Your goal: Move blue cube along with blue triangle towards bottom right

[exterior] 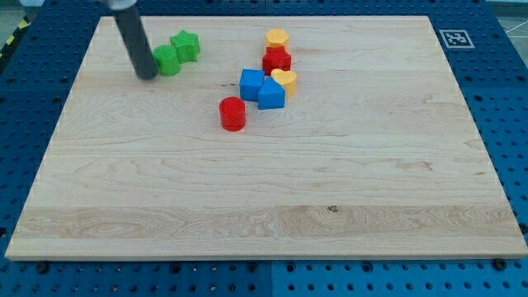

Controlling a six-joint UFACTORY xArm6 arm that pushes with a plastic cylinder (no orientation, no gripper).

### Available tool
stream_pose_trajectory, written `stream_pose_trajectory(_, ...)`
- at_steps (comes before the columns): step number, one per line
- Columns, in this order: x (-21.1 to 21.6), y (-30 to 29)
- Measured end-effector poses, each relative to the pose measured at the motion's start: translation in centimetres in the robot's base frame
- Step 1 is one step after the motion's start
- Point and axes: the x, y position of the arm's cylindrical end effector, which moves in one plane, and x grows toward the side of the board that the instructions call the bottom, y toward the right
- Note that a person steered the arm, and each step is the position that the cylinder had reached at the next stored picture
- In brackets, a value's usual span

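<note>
While the push is not yet begun, the board reads as follows.

Tip: my tip (148, 76) rests on the wood at the view's upper left; it is a bare rod with nothing to open or close, and it holds nothing.
Nearest neighbours: a green block (167, 59) touches or nearly touches the rod on its right, with a second green block (186, 44) just beyond.
Targets: the blue cube (252, 84) and blue triangle (271, 95) sit side by side, touching, near the board's upper middle, well apart from my tip.
Crowding: a yellow heart-like block (285, 80) presses against the blues' right; a red block (277, 59) and another yellow block (277, 38) stack above it; a red cylinder (233, 113) stands just below-left.
Judgement: likely approaching from the upper left, since that side lets one shove carry both blues toward the bottom right.
Board: a wooden table top (330, 214), open below.
</note>
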Motion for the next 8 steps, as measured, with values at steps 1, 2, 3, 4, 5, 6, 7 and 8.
stream_pose_trajectory(1,-1.3,-0.1)
stream_pose_trajectory(2,-1.3,-0.1)
stream_pose_trajectory(3,1.9,0.0)
stream_pose_trajectory(4,3.1,3.5)
stream_pose_trajectory(5,2.8,4.5)
stream_pose_trajectory(6,0.0,6.2)
stream_pose_trajectory(7,0.5,6.9)
stream_pose_trajectory(8,2.0,8.6)
